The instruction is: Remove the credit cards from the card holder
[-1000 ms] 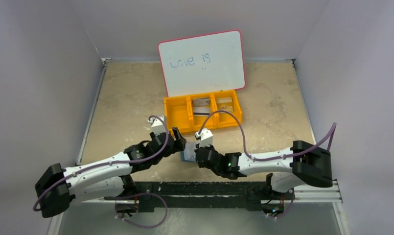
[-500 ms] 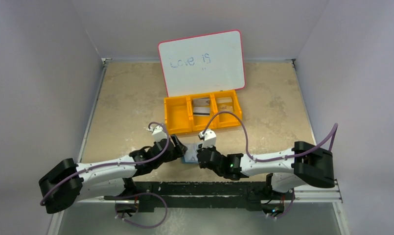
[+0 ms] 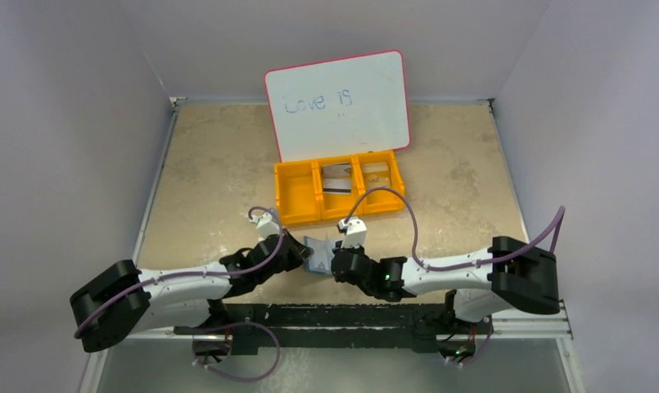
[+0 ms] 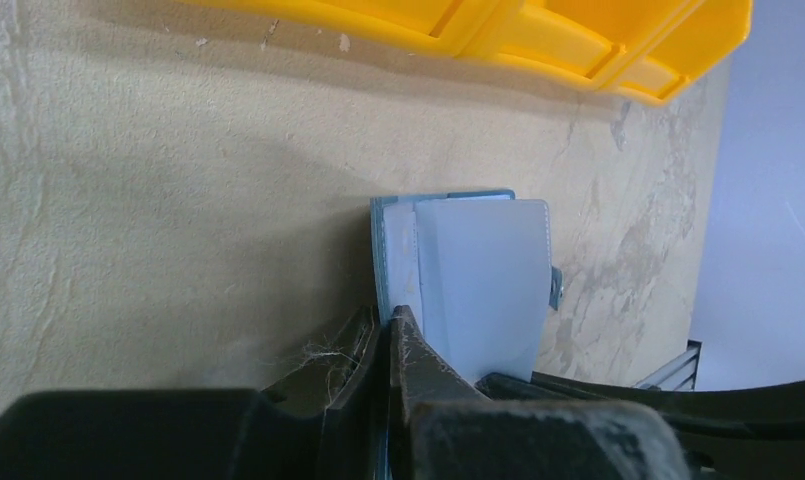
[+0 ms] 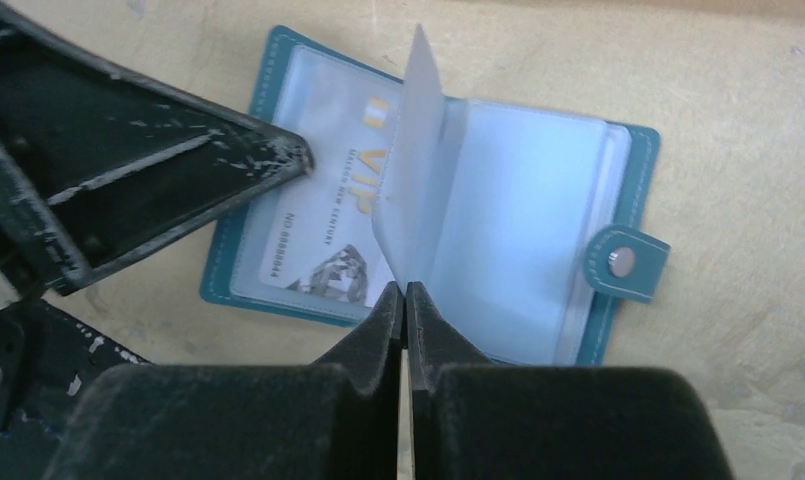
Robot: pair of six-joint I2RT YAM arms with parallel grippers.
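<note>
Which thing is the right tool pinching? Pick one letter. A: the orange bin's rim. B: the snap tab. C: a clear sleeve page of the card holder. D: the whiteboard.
C: in the right wrist view the right tool is shut on a clear sleeve page standing up from the open card holder, while the snap tab lies free.

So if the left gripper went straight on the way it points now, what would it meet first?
The card holder: the left gripper is shut on its near edge, so it would just push that. Past it lies table, then probably the orange bin's wall, though depth is unclear.
</note>
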